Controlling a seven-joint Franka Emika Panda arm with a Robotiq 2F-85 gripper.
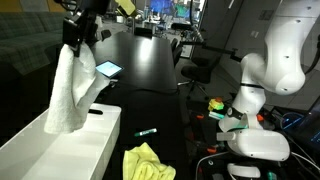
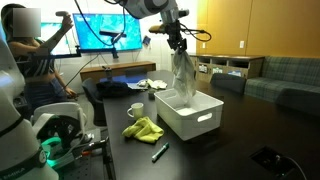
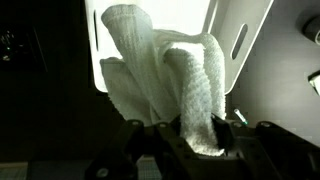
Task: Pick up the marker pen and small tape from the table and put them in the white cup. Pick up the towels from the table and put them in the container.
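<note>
White towel [image 3: 165, 80]: plain white, terry weave, no print.
Yellow-green towel [image 1: 148, 162]: bright, unpatterned; 6 o'clock in an exterior view.
Container [image 2: 190, 115]: plain white.
Cup [image 2: 136, 110]: white, at the container's 9 o'clock.
Marker pen [image 2: 159, 152]: green and white.
Table [image 1: 150, 80]: glossy black.

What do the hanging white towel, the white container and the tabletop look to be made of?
White towel: terry-like cloth, matte; nubby pile and soft folds in the wrist view. Container: probably rigid plastic, smooth, with a cut slot handle. Table: dark, glossy hard top that mirrors light; exact material unclear.
</note>
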